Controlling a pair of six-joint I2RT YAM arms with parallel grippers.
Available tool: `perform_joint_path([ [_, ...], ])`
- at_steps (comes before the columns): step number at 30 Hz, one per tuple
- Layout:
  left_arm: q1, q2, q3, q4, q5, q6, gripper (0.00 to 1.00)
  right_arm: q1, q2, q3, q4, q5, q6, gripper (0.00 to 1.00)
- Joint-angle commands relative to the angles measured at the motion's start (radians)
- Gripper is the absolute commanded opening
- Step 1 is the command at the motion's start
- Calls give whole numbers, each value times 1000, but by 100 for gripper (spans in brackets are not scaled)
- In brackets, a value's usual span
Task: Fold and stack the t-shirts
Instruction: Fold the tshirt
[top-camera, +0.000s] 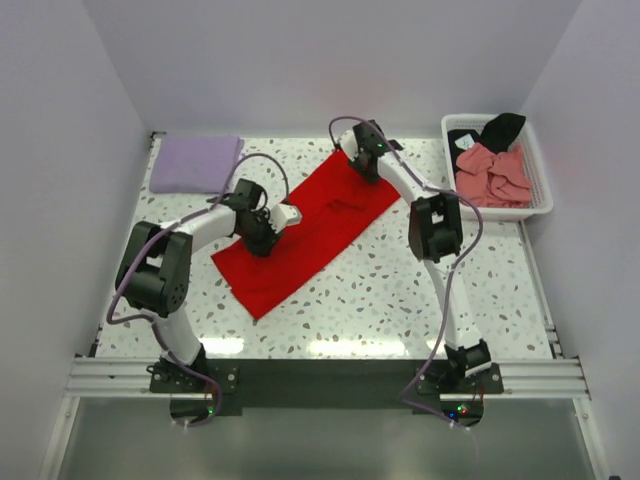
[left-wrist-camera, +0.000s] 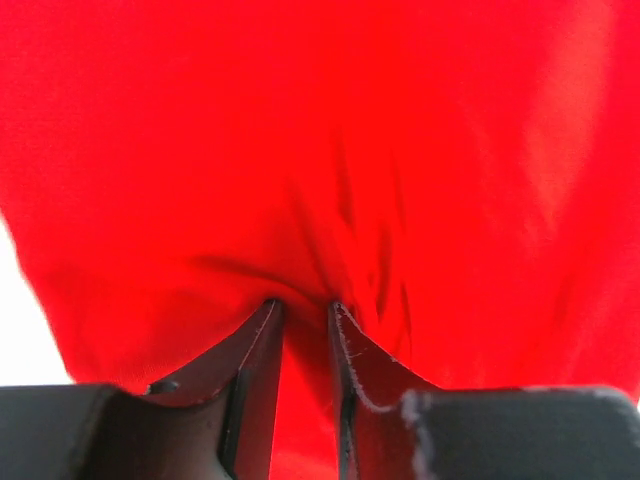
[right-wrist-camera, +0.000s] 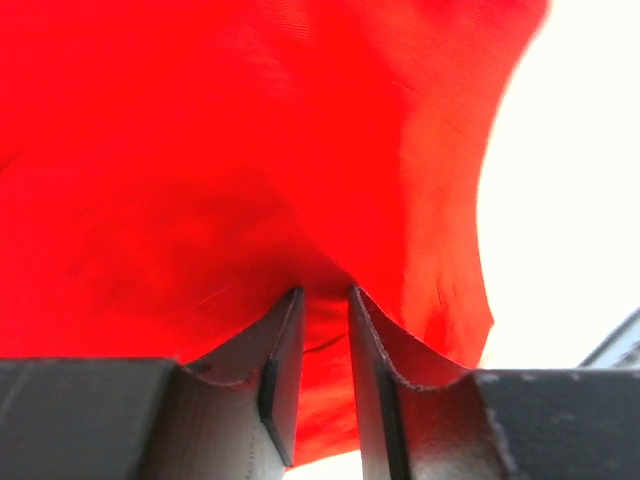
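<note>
A bright red t-shirt (top-camera: 310, 235) lies as a long diagonal band across the middle of the table. My left gripper (top-camera: 262, 240) sits at the band's left edge, and in the left wrist view its jaws (left-wrist-camera: 303, 305) are part open over a puckered fold of the red cloth (left-wrist-camera: 320, 150). My right gripper (top-camera: 362, 165) is at the band's far end. In the right wrist view it (right-wrist-camera: 322, 290) is part open on the red cloth (right-wrist-camera: 200, 150) near its edge. A folded pale lavender t-shirt (top-camera: 195, 163) lies at the far left.
A white slatted basket (top-camera: 541, 170) stands at the far right, holding a crumpled salmon-pink shirt (top-camera: 492, 175) and a black one (top-camera: 498, 128). White walls close in the speckled table (top-camera: 400, 300) on three sides.
</note>
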Motion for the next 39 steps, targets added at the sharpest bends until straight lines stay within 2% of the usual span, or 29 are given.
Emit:
perform_joint_path([
  [1, -65, -29, -15, -53, 75, -135, 32, -21, 24, 46, 304, 96, -76, 31],
  [4, -64, -74, 36, -50, 37, -135, 35, -25, -132, -139, 471, 82, -110, 43],
  [5, -64, -88, 54, -52, 35, -124, 35, -25, -196, -194, 480, 75, -110, 48],
  [11, -111, -132, 72, -93, 89, -25, 35, -28, -345, -251, 369, 4, 14, 55],
  [18, -251, -96, 24, -78, 28, 11, 32, -33, -450, -262, 117, -114, 169, 56],
  [26, -340, 3, -23, -87, -38, 17, 30, -70, -534, -363, -20, -237, 283, 55],
  [29, -415, 23, -65, -88, -8, -14, 27, -100, -557, -402, -56, -266, 299, 54],
  [31, -511, 35, -88, -53, 12, -69, 27, -128, -568, -431, -68, -284, 307, 54],
  [32, -594, 55, -83, -36, 36, -124, 26, -143, -573, -439, -73, -287, 309, 54],
  [35, -744, 128, 4, 13, 115, -240, 26, -172, -582, -472, -80, -300, 303, 54],
  [39, -791, 165, 194, 36, 213, -327, 27, -185, -564, -482, -85, -314, 293, 52],
])
